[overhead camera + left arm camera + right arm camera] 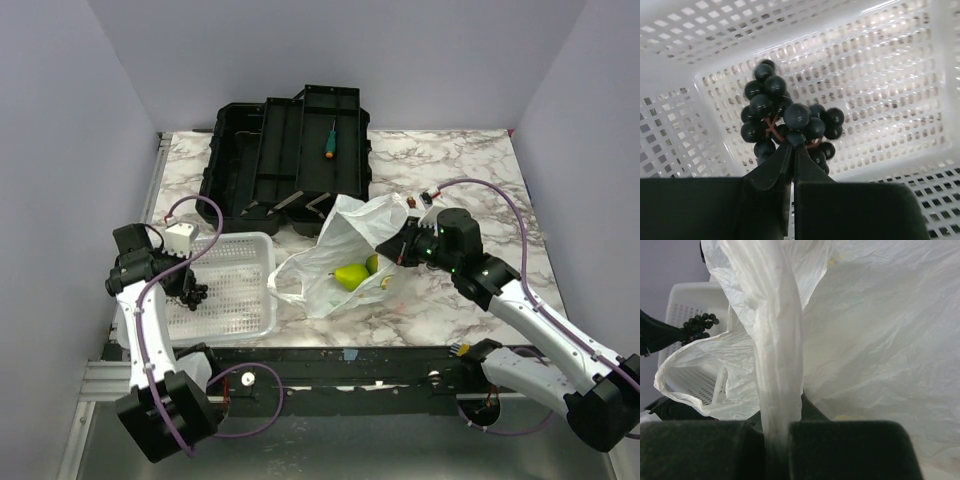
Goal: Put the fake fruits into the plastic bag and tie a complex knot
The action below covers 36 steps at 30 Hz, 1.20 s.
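A bunch of dark fake grapes point(790, 117) sits in the white perforated basket point(890, 75) at the left point(240, 300). My left gripper point(792, 145) is shut on the bunch's near end point(194, 293); I cannot tell whether the bunch is lifted. The translucent white plastic bag point(345, 235) lies at mid-table with its mouth facing left. Inside it are a yellow-green pear point(350, 276) and a second fruit point(373, 264). My right gripper point(782, 415) is shut on a stretched bag handle point(777, 340) at the bag's right side point(398, 250). The other handle loop point(285, 280) lies loose. No knot shows.
An open black toolbox point(290, 150) stands at the back, with a green-handled screwdriver point(329, 140) in its tray. The marble tabletop point(470, 180) runs between grey walls. The basket sits close to the table's left front edge.
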Motion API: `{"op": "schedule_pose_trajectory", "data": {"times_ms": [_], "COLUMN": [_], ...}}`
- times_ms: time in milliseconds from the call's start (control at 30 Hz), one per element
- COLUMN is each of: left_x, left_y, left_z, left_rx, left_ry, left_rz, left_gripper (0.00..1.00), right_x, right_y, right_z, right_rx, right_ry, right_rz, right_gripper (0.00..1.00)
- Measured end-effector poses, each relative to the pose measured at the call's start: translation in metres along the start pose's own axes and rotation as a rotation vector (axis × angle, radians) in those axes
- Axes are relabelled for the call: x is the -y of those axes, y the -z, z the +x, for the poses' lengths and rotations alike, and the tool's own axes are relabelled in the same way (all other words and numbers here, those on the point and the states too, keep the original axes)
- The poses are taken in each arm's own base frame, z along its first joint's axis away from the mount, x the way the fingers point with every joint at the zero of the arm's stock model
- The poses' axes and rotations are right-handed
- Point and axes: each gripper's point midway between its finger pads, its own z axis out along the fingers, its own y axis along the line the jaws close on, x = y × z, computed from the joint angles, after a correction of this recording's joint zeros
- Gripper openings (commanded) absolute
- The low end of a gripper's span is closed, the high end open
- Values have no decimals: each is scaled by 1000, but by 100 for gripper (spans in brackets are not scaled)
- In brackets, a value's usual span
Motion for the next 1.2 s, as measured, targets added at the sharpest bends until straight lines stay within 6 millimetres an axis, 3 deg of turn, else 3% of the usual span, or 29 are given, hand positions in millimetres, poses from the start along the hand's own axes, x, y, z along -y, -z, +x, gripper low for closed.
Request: {"op": "schedule_pose_trajectory", "data": {"times_ms": [200, 433, 867, 1000, 1200], "left_x": [26, 76, 220, 262, 305], "left_y": [36, 84, 192, 190, 145], "left_z": [-24, -68, -147, -157, -152], "left_rx": [115, 280, 612, 596, 491], "left_ry": [-107, -277, -691, -788, -852], "left_rz": [69, 243, 718, 855, 955], "left_gripper": [0, 0, 0, 0, 0], "right_x": [1, 0, -5, -7, -16], "right_y": [-1, -1, 0, 2, 8], "right_z": [1, 2, 3, 2, -8], "right_rx": [-5, -9, -19, -13, 31], "right_ry": [-1, 2, 19, 21, 34], "right_rz": [3, -4, -32, -41, -73], "right_gripper": [1, 1, 1, 1, 1]}}
